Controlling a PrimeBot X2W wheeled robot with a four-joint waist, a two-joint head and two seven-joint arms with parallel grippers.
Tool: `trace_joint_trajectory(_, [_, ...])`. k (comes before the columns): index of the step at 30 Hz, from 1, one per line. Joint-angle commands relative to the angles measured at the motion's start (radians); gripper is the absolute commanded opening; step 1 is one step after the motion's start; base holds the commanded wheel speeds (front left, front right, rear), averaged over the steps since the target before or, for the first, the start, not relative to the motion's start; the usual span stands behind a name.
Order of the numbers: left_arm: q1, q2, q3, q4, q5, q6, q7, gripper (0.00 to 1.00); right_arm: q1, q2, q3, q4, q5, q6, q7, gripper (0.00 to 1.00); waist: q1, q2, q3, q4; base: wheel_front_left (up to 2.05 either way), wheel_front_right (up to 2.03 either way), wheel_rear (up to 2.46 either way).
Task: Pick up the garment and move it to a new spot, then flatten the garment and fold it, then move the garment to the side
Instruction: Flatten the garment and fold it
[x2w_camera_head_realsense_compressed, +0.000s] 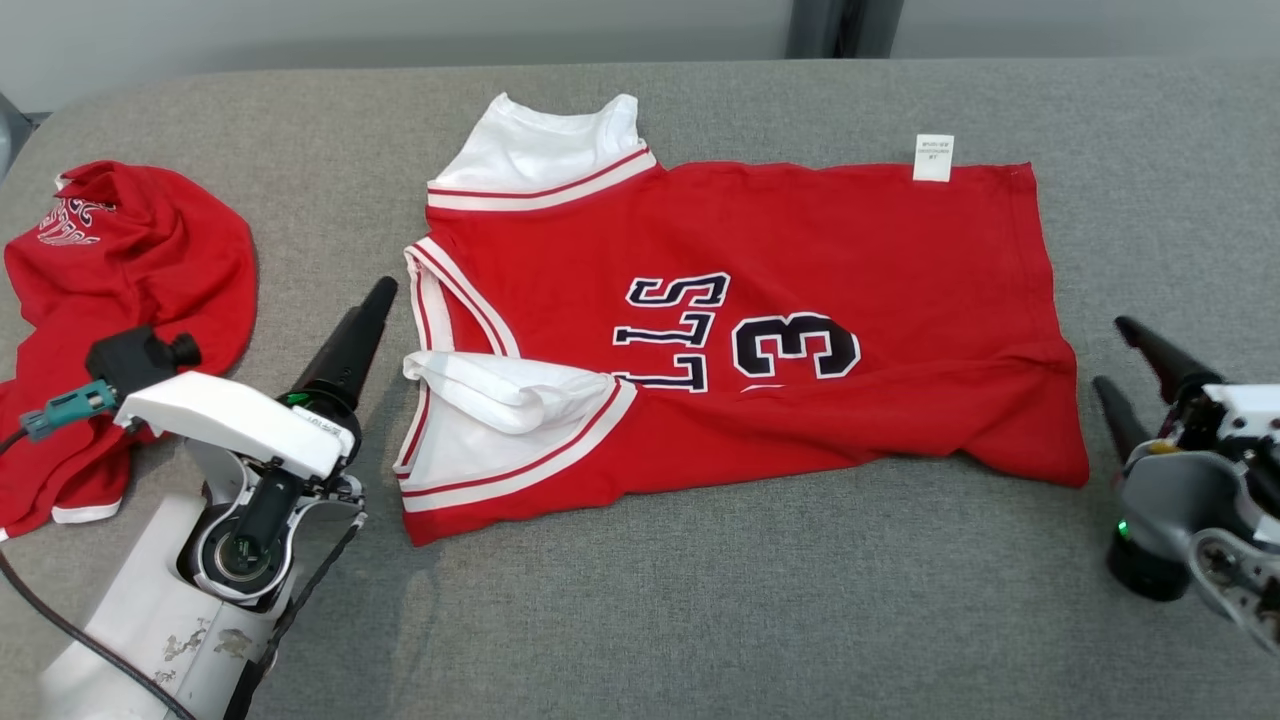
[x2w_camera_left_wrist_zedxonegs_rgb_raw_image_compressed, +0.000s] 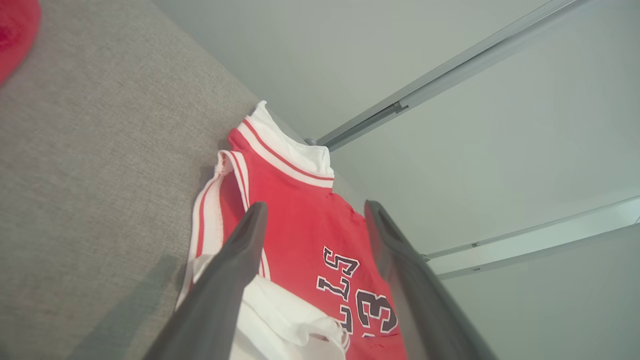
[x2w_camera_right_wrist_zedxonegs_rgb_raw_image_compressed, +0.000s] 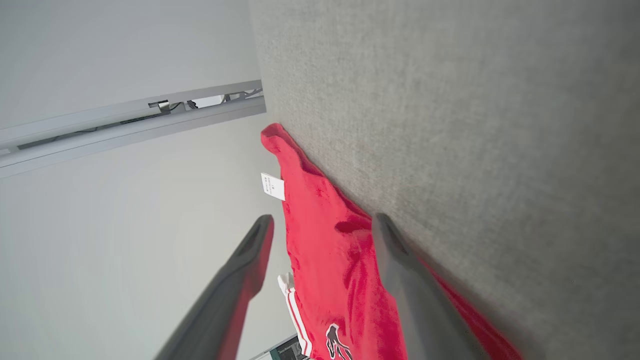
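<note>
The garment is a red sleeveless jersey with white trim, dark letters and a number 3. It lies spread sideways on the grey table, neck to the left and hem to the right, with one white shoulder strap folded over at its lower left. My left gripper stands open just left of the jersey's neck, touching nothing. In the left wrist view its fingers frame the jersey from a distance. My right gripper is open beside the hem's lower right corner. The right wrist view has the hem between its spread fingers.
A second red garment lies crumpled at the table's left edge, behind my left arm. A white care label sticks out at the jersey's far edge. Grey table surface stretches bare in front of the jersey.
</note>
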Motion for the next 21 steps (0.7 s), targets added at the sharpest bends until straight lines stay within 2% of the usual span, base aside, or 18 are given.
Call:
trace_joint_trajectory(1, [-0.011, 0.009, 0.009, 0.005, 0.007, -0.001, -0.016, 1.0, -0.029, -0.027, 0.021, -0.001, 0.225, 0.0, -0.002, 1.0, 0.0, 0.0, -0.008, -0.001, 0.0, 0.0, 0.0])
trace_joint_trajectory(5, [0.0, 0.012, 0.024, 0.002, 0.03, -0.001, -0.084, 1.0, -0.118, -0.095, 0.148, -0.009, 0.166, 0.0, -0.002, 1.0, 0.0, 0.0, -0.032, -0.007, 0.0, 0.0, 0.0])
trace_joint_trajectory(9, [0.02, 0.023, 0.027, -0.02, 0.072, -0.001, -0.166, 1.0, -0.197, -0.127, 0.235, 0.05, -0.099, 0.0, -0.002, 1.0, 0.0, 0.0, -0.062, -0.012, 0.0, 0.0, 0.0])
trace_joint_trajectory(12, [0.043, 0.028, 0.01, -0.044, 0.121, -0.001, -0.226, 1.0, -0.211, -0.102, 0.257, 0.125, -0.299, 0.0, -0.001, 1.0, 0.0, 0.0, -0.086, -0.013, 0.0, 0.0, 0.0])
trace_joint_trajectory(16, [0.079, 0.03, 0.006, -0.08, 0.153, -0.001, -0.271, 1.0, -0.19, -0.065, 0.201, 0.208, -0.524, 0.0, -0.001, 1.0, 0.0, 0.0, -0.113, -0.012, 0.0, 0.0, 0.0])
trace_joint_trajectory(17, [0.098, 0.032, 0.009, -0.096, 0.172, -0.001, -0.286, 1.0, -0.166, -0.038, 0.143, 0.246, -0.635, 0.0, -0.001, 1.0, 0.0, 0.0, -0.124, -0.012, 0.0, 0.0, 0.0])
trace_joint_trajectory(21, [0.137, 0.037, 0.01, -0.125, 0.238, 0.011, -0.306, 1.0, -0.112, 0.012, -0.014, 0.28, -0.866, 0.0, -0.001, 1.0, 0.0, 0.0, -0.135, -0.012, 0.0, 0.0, 0.0])
